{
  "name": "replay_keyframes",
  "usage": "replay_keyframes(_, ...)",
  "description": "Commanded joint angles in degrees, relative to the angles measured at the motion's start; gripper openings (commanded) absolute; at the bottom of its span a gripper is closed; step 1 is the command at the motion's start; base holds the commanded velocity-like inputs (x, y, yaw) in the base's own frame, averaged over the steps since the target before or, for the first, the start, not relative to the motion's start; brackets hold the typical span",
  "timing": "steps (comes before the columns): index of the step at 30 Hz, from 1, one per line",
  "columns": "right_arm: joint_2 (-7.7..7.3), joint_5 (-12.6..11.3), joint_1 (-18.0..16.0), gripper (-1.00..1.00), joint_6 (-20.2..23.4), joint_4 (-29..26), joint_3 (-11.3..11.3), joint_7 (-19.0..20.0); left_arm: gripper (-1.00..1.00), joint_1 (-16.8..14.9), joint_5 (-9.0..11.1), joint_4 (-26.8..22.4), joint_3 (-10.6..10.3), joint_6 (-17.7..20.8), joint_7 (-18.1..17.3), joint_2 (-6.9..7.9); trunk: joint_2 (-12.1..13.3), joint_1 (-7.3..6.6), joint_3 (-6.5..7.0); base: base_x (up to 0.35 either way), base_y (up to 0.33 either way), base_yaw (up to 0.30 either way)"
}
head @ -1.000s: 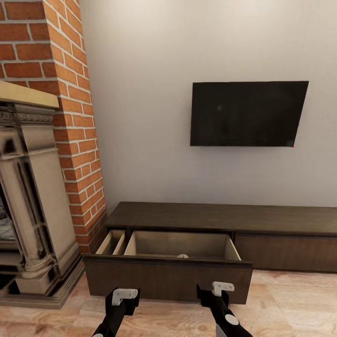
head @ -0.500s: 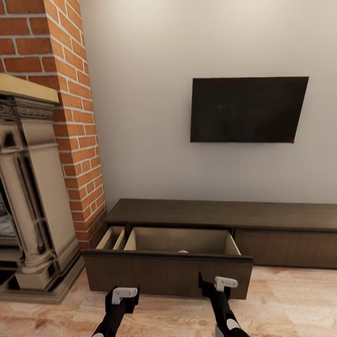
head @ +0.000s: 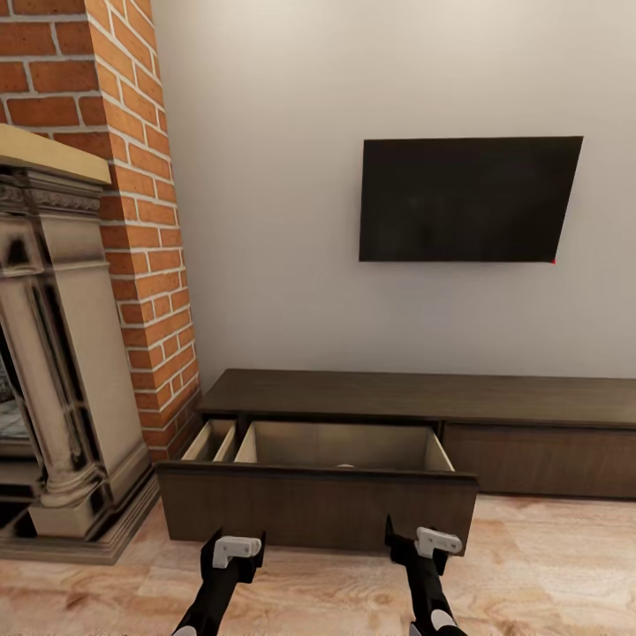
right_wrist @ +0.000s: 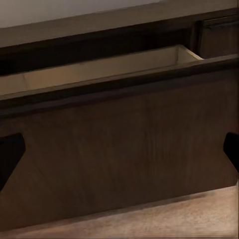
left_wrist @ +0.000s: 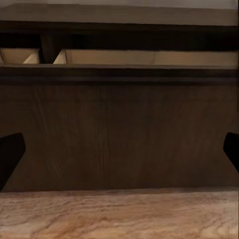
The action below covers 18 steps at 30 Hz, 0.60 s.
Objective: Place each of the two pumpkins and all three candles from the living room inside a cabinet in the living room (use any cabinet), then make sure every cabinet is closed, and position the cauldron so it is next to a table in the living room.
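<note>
The long, low, dark brown cabinet stands against the wall with its left drawer pulled out, showing a pale wood interior. A small pale rounded top peeks over the drawer front; I cannot tell whether it is a candle. My left gripper and right gripper hover low in front of the drawer front, both open and empty. The left wrist view faces the drawer front squarely between the left gripper's fingers. The right wrist view sees the drawer front at an angle past the right gripper. Pumpkins, cauldron and table are out of view.
A stone fireplace surround with a brick chimney stands to the left, close to the drawer's left end. A black TV hangs on the wall above the cabinet. Wood floor extends to the right of the open drawer.
The whole view has shifted: wall, TV and cabinet sit slightly higher in the picture. The right gripper has drifted a little to the right. The drawer stays open as before.
</note>
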Motion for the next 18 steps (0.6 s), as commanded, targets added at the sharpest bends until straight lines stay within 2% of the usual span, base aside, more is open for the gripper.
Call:
replay_keyframes(1, 0.00, -0.47, -0.05, 1.00, -0.19, 0.05, 0.49, -0.30, 1.00, -0.05, -0.33, -0.10, -0.42, -0.55, 0.53, 0.09, -0.44, 0.21, -0.25, 0.000, 0.000, 0.000)
replay_keyframes(2, 0.07, -0.49, -0.05, 1.00, -0.17, 0.10, 0.53, -0.31, 1.00, 0.01, -1.31, -0.22, -0.28, -1.35, 0.62, 0.10, -0.84, 0.43, -0.43, 0.000, 0.000, 0.000)
replay_keyframes(6, 0.25, -0.49, -0.05, 1.00, -0.02, 0.19, 0.65, -0.32, 1.00, 0.08, -2.62, -0.50, -0.08, -2.82, 0.74, 0.20, -2.45, 1.31, -1.14, 0.000, 0.000, 0.000)
replay_keyframes(9, 0.25, -0.41, -0.06, 1.00, 0.31, 0.23, 0.69, -0.30, 1.00, 0.12, -2.90, -0.66, -0.04, -3.36, 0.76, 0.26, -3.65, 1.97, -1.68, 0.000, 0.000, 0.000)
replay_keyframes(18, 0.11, 0.01, -0.06, 1.00, 0.62, 0.30, 1.00, 0.09, 1.00, 0.23, -3.08, -1.95, 0.08, -4.46, 0.76, 0.28, -3.77, 2.20, -3.68, 0.000, 0.000, 0.000)
